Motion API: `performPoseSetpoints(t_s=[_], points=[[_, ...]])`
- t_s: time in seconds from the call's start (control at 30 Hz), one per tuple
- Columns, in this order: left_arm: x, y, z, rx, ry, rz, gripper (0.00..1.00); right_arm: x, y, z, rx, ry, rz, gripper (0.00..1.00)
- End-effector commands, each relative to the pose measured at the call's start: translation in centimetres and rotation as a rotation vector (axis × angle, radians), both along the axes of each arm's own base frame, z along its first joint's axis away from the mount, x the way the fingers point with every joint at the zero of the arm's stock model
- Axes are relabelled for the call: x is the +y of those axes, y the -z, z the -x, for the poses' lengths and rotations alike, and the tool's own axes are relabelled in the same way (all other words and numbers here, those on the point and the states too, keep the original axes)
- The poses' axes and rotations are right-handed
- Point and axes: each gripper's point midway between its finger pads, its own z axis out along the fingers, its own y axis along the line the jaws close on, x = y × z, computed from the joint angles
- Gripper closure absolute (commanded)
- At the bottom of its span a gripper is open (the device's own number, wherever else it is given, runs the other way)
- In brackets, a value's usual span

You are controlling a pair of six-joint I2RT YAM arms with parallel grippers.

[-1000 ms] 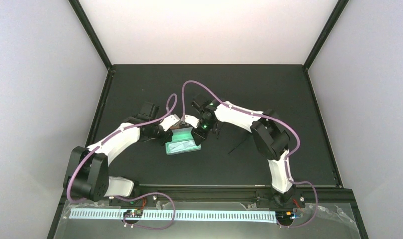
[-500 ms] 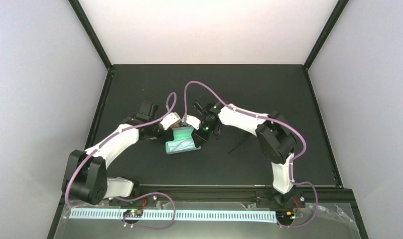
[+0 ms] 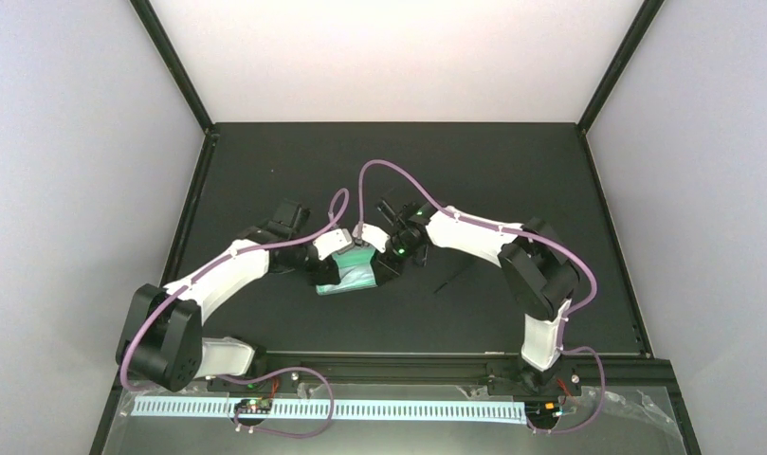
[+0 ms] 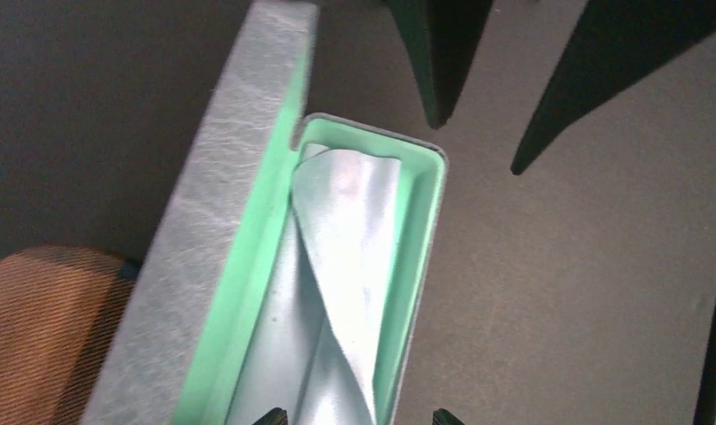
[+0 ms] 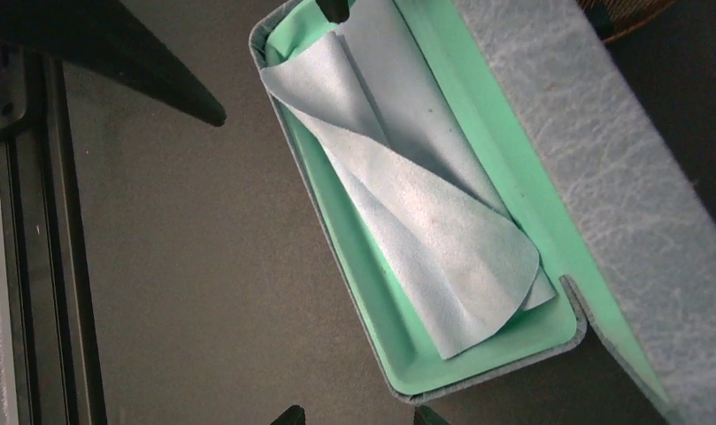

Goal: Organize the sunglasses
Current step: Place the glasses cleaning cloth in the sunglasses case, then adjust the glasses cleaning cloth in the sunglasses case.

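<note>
A blue-grey case (image 3: 353,282) lies open mid-table, its green tray (image 5: 372,292) holding a folded light blue cloth (image 5: 425,204); the grey lid (image 4: 221,204) leans to one side. My left gripper (image 4: 356,416) hovers open over the tray's near end, touching nothing. My right gripper (image 5: 356,414) is open just past the tray's opposite corner, above bare mat. The two grippers face each other across the case. A thin black strip (image 3: 452,277) right of the case may belong to the sunglasses, but it is too small to tell. Neither wrist view shows sunglasses.
A tan woven case (image 4: 35,328) sits beside the grey lid, partly hidden by it. The black mat (image 3: 512,171) is ringed by a dark frame, with a rail along the near edge (image 3: 379,365).
Both grippers have opened over the last second. My left wrist has shifted right over the case, and my right wrist has drawn back slightly to the right.
</note>
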Motion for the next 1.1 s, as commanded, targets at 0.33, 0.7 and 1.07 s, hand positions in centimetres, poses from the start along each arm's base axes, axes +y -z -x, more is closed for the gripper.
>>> performPoseSetpoints(t_s=[0.33, 0.7, 1.07], points=[[-1.8, 3.1, 0.9, 0.026, 0.087, -0.075, 0.61, -1.8, -2.0, -0.9, -0.093, -0.007, -0.036, 0.67], [-0.1, 4.5, -0.6, 0.003, -0.017, -0.19, 0.66, -1.9, -1.7, -0.7, -0.09, -0.018, -0.034, 0.66], [0.8, 5.2, 0.6, 0.028, 0.004, -0.235, 0.61, -1.9, -1.2, -0.7, -0.084, -0.021, -0.023, 0.66]])
